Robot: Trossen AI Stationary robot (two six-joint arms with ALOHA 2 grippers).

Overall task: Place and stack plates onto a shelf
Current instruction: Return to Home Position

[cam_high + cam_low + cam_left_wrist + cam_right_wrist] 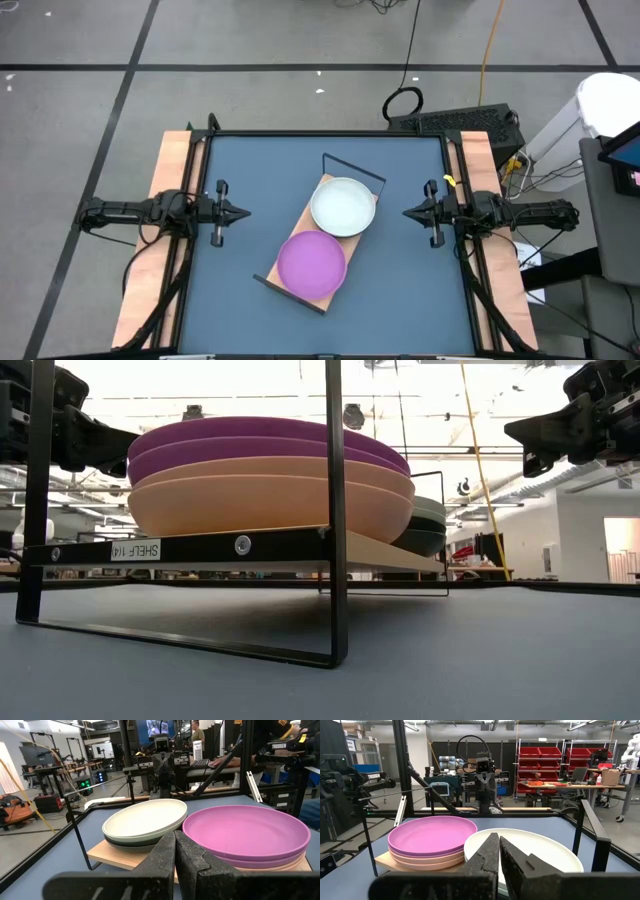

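Fingers pressed together, the left claw (243, 212) and right claw (408, 212) hover just inside the counter's (250, 160) side edges, facing each other. The shelf (268, 273) lies askew between them, touching neither, with bare counter all around. Purple plates (311, 263) top pink plates (270, 500) nearer the left claw; a white-grey plate (343, 206) crowns the stack nearer the right.
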